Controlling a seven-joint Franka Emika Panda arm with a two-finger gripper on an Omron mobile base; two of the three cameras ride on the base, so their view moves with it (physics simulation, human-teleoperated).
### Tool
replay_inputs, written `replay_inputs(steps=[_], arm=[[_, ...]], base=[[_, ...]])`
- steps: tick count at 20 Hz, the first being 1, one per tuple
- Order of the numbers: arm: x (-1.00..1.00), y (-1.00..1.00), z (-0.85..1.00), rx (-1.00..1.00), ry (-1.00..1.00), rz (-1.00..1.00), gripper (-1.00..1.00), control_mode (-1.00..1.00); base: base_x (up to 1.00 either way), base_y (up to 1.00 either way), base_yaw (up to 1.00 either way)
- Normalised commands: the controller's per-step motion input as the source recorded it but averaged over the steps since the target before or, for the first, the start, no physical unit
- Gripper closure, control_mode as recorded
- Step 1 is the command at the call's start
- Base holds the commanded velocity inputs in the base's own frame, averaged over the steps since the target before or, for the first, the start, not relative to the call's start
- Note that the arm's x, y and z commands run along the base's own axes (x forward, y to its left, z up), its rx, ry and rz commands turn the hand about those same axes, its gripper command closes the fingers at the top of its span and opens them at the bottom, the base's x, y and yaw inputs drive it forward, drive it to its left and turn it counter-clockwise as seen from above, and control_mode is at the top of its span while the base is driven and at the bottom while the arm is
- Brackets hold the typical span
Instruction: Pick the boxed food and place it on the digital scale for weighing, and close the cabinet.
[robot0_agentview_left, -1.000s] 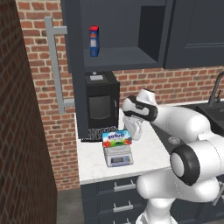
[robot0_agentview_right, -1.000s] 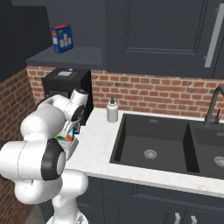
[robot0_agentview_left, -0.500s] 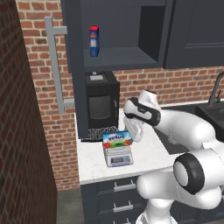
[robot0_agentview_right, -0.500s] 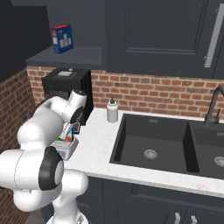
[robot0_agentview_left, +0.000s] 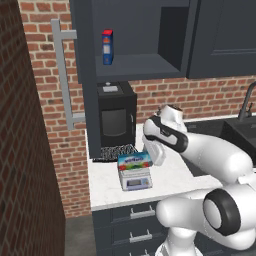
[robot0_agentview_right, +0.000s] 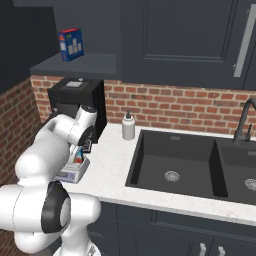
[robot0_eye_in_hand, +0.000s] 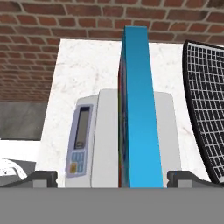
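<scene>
The light-blue box (robot0_agentview_left: 134, 160) stands on its long edge on the platform of the silver scale (robot0_agentview_left: 136, 179), which sits on the white worktop (robot0_agentview_left: 105, 187) near its front edge, just in front of the black coffee machine (robot0_agentview_left: 115, 119). In the hand view the box (robot0_eye_in_hand: 135, 109) runs straight up the middle, narrow side toward the camera, with the scale (robot0_eye_in_hand: 103, 140) beneath it and the display panel off to the left. The tool (robot0_eye_in_hand: 112, 177) is spread wide, its two dark fingertips (robot0_eye_in_hand: 41, 178) well apart on either side of the box and touching nothing (so the box is let go). The white arm hangs just right of the scale, hand pointing down toward it.

Above, the wall cabinet (robot0_agentview_left: 135, 40) stands open, its door (robot0_agentview_left: 87, 80) swung out to the left with the long grey handle (robot0_agentview_left: 62, 75) showing. A tall red-and-blue box (robot0_agentview_left: 107, 47) stands on its shelf. A soap bottle (robot0_agentview_right: 128, 126) stands left of the black sink (robot0_agentview_right: 175, 162).
</scene>
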Motion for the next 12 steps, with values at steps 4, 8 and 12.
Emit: replay_inputs(steps=[4,8,12], arm=[[0.0,0.0,0.0,0.0,-0.09,0.0,-1.0,-1.0],[0.0,-0.03,0.0,0.0,-0.11,0.0,-1.0,-1.0],[0.0,-0.08,0.05,0.0,-0.18,0.0,-1.0,-1.0]], base=[[0.0,0.0,0.0],[0.0,0.0,0.0],[0.0,0.0,0.0]])
